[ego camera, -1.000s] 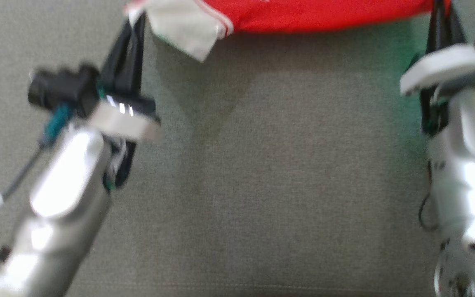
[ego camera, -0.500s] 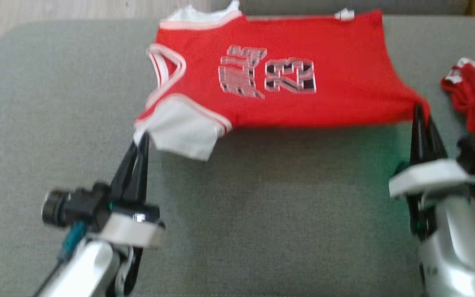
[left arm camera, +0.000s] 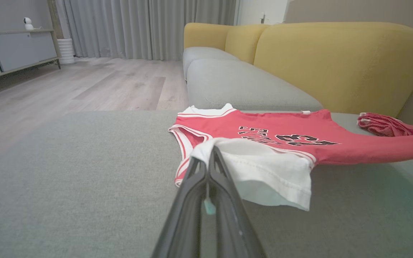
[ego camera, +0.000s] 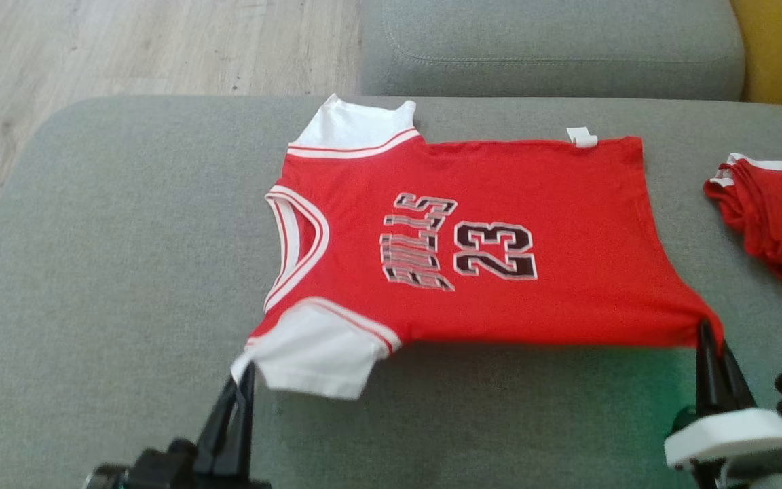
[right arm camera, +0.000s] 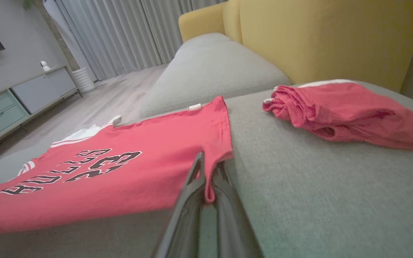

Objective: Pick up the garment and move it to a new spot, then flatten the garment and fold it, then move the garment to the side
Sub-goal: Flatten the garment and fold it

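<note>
Two robot grippers pinch the near corners of a red jersey spread on a grey sofa cushion.

The red knit basketball jersey (ego camera: 472,238), with white sleeves, striped white trim and black "BULLS 23" lettering, lies mostly flat and smooth on the coarse-woven grey fabric cushion (ego camera: 113,272), its near edge raised and casting a shadow. The left gripper (ego camera: 247,372) has its long dark fingers pressed together on the white sleeve corner; the right gripper (ego camera: 705,331) is clamped on the red hem corner. A bunched red cloth with white trim (ego camera: 774,217) lies to the right, apart from the jersey. Bare cushion stretches wide to the left and in front; beyond its rounded far-left edge lies pale wooden floor (ego camera: 126,47).
</note>
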### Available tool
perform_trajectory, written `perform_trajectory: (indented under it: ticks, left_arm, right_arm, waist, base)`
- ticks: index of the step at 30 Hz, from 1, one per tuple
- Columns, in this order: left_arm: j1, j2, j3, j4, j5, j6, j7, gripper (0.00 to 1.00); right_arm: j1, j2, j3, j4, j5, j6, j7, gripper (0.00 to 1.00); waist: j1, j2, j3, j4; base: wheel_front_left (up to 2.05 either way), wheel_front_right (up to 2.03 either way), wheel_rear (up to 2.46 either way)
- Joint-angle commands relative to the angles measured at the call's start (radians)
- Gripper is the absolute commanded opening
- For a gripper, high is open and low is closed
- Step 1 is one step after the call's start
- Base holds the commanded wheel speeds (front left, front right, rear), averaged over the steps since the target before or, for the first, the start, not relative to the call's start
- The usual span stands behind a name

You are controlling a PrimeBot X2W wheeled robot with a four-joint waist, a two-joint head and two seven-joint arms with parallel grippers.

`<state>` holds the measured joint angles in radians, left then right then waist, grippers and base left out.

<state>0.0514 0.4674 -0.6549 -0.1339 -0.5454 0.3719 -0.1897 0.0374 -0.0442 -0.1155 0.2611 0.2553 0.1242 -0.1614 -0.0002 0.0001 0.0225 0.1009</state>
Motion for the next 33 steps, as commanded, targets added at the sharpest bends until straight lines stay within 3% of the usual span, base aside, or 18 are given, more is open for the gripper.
perform_trajectory:
  ticks: [1, 8, 15, 27, 33]
  left_arm:
    - [-0.010, 0.029, 0.025, -0.054, 0.001, 0.018, 0.008, 0.00]
    - [-0.026, 0.027, -0.002, -0.040, 0.010, 0.012, 0.041, 0.00]
    - [-0.138, -0.004, -0.020, 0.052, 0.019, -0.037, 0.058, 0.00]
    - [-0.467, -0.043, -0.067, 0.298, 0.040, -0.207, 0.158, 0.00]
    - [-0.585, -0.049, -0.086, 0.382, 0.017, -0.285, 0.260, 0.00]
  right_arm:
    - [0.006, -0.006, 0.013, -0.058, 0.011, 0.007, 0.019, 0.00]
    - [0.033, -0.006, 0.006, -0.069, -0.006, 0.007, 0.089, 0.00]
    - [-0.030, -0.006, 0.012, -0.004, -0.014, 0.007, 0.147, 0.00]
    - [-0.268, -0.006, -0.005, 0.105, -0.105, 0.007, 0.315, 0.00]
    - [-0.366, -0.006, 0.019, 0.145, -0.165, 0.007, 0.471, 0.00]
  waist:
    - [0.0002, -0.0001, 0.000, 0.002]
    - [0.0002, -0.0001, 0.030, 0.002]
    - [0.0002, -0.0001, 0.061, 0.005]
    - [0.0002, -0.0001, 0.097, 0.002]
    - [0.0002, -0.0001, 0.099, -0.007]
  base:
    - [0.00, 0.00, 0.00]
    - [0.00, 0.00, 0.00]
    - [0.00, 0.00, 0.00]
    - [0.00, 0.00, 0.00]
    - [0.00, 0.00, 0.00]
